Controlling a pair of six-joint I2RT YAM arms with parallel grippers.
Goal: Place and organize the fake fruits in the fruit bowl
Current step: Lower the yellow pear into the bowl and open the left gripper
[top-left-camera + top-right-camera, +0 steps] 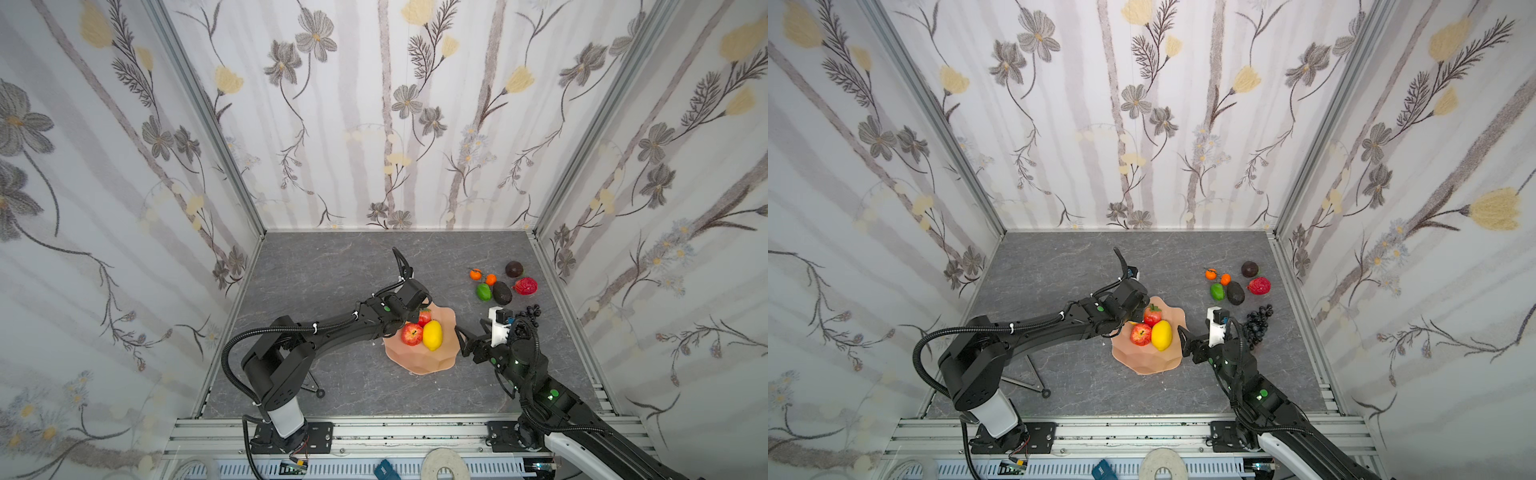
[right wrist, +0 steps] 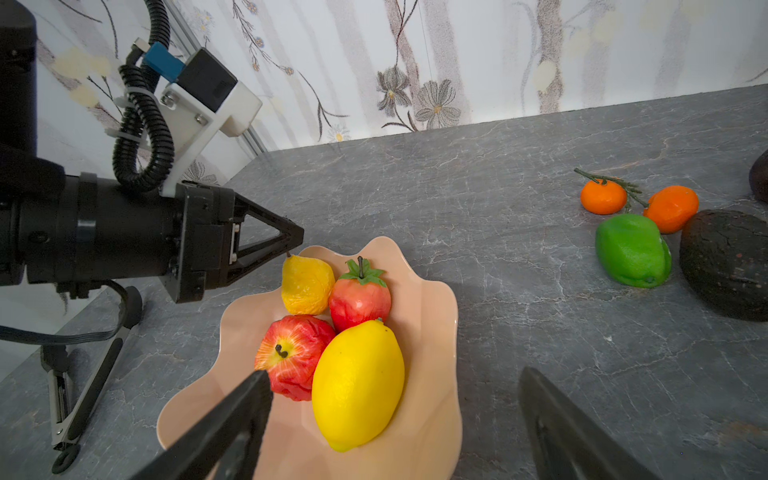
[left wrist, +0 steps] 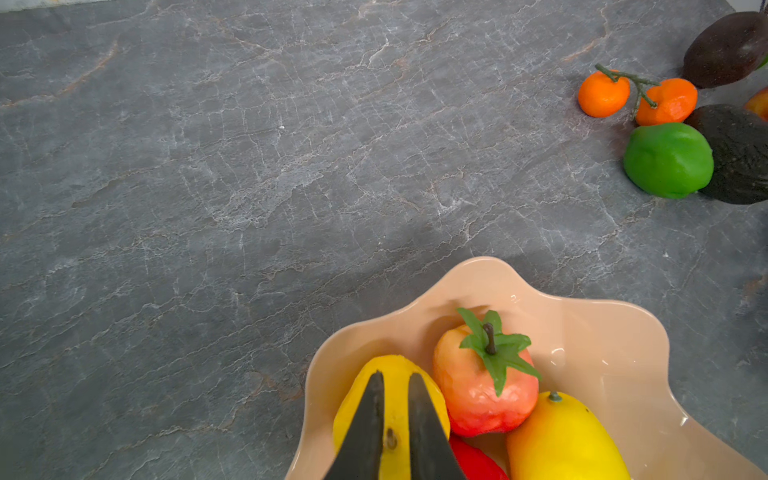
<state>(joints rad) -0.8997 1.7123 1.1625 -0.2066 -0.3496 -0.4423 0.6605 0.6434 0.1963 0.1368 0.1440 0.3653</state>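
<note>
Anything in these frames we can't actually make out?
- Pear: in both top views the left arm covers nearly all of it.
- Left pincer: left wrist view crops it; grip on the pear's stem unclear.
- Grape bunch: in a top view, partly behind the right arm's camera mount.
- Avocado by the lime: cut by the right wrist view's edge.

Grey marble-look tabletop (image 1: 332, 270), fruit bowl (image 1: 419, 365) sitting mid-table. Loose on the surface at far right: two oranges (image 1: 476, 274), lime (image 1: 483, 291), two avocados (image 1: 502, 292), red fruit (image 1: 525, 286), with grape bunch (image 1: 533, 311) slightly nearer. Black hinged tool (image 1: 311, 384) lies at near left.
</note>
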